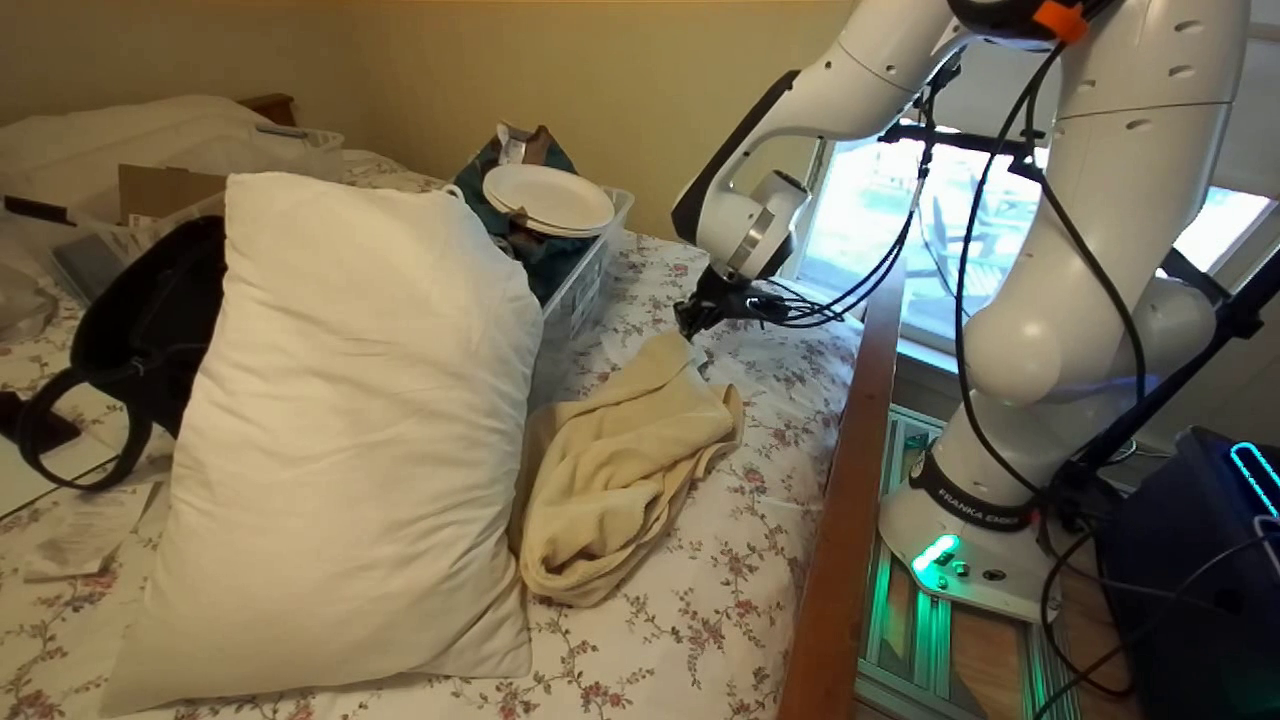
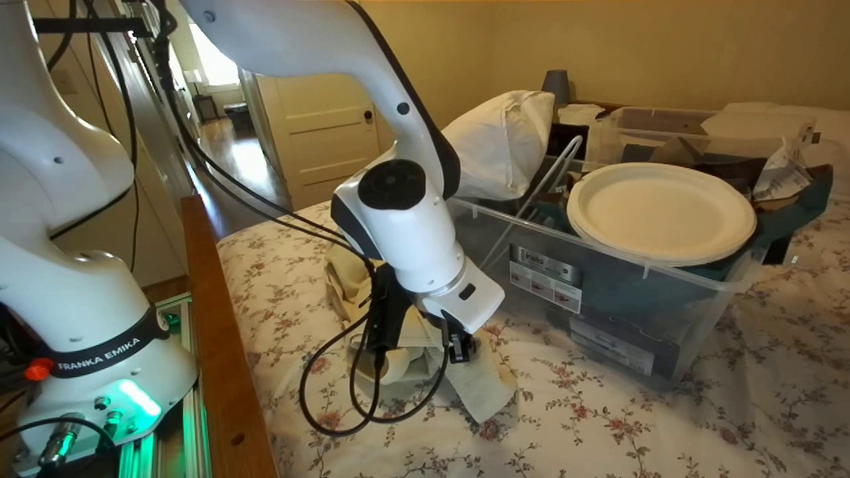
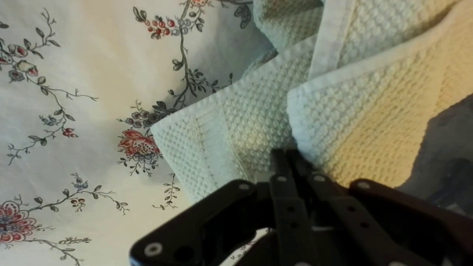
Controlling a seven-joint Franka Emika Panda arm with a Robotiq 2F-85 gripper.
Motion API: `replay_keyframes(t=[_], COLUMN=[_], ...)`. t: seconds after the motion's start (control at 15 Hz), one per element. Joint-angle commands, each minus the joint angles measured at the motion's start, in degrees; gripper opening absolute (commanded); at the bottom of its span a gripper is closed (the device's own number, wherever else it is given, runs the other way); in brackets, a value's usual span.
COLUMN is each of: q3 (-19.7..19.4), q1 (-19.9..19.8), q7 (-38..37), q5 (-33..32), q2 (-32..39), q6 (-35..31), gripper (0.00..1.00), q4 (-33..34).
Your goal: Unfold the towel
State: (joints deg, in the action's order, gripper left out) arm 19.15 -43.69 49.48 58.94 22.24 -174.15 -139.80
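A white robot arm [image 1: 870,95] reaches down over a bed [image 1: 690,640], its black jaws at a rumpled pale-yellow towel [image 1: 620,480]. The jaws are pressed nearly together at the towel's folded edge, pinching the cloth there — in the wrist view their dark, slightly blurred tips sit right against the bumpy weave. Around those tips, a pale corner of the towel lies flat between nine and ten o'clock, and a yellower layer, folded over it, spreads toward two o'clock. The rest of the towel is bunched and creased on a white sheet [image 2: 664,431] printed with reddish flowers. In an exterior view, with the towel as the middle of the clock, the jaws are at one o'clock, at the towel's far end. A big white pillow [image 1: 360,430] fills nine o'clock, close against the cloth. At three o'clock runs the bed's wooden rail [image 1: 835,530], and beyond it stands the robot's base [image 1: 985,500], lit by a green light [image 1: 936,552]. In an exterior view, counting from the jaws, a clear plastic box [image 2: 651,299] sits between two and three o'clock, with pale round plates [image 2: 657,216] stacked on top at two o'clock — and a closed-looking door [image 2: 325,133] at eleven o'clock, across the room.
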Motion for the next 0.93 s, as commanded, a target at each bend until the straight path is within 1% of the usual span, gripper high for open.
replay_keyframes(t=[0.0,0.27,0.33,0.47,0.6,0.67,0.87], q3=[2.7,4.9,5.9,8.6,11.7,12.9,15.0], q1=[-3.4,-6.4,-7.6,-10.4,-13.8,-15.1,-17.8], q7=[3.2,4.3,5.1,7.5,11.4,13.2,18.6], q5=[3.3,5.7,7.0,11.0,16.6,19.2,26.3], q2=[-0.7,-2.2,-2.4,-2.9,-3.3,-3.5,-4.0], q6=[1.2,1.2,1.4,2.3,4.7,6.2,10.8], gripper=[0.36,0.63,0.71,0.83,0.97,1.00,1.00], q4=[-0.3,-1.5,-1.3,-0.8,0.2,0.6,0.9])
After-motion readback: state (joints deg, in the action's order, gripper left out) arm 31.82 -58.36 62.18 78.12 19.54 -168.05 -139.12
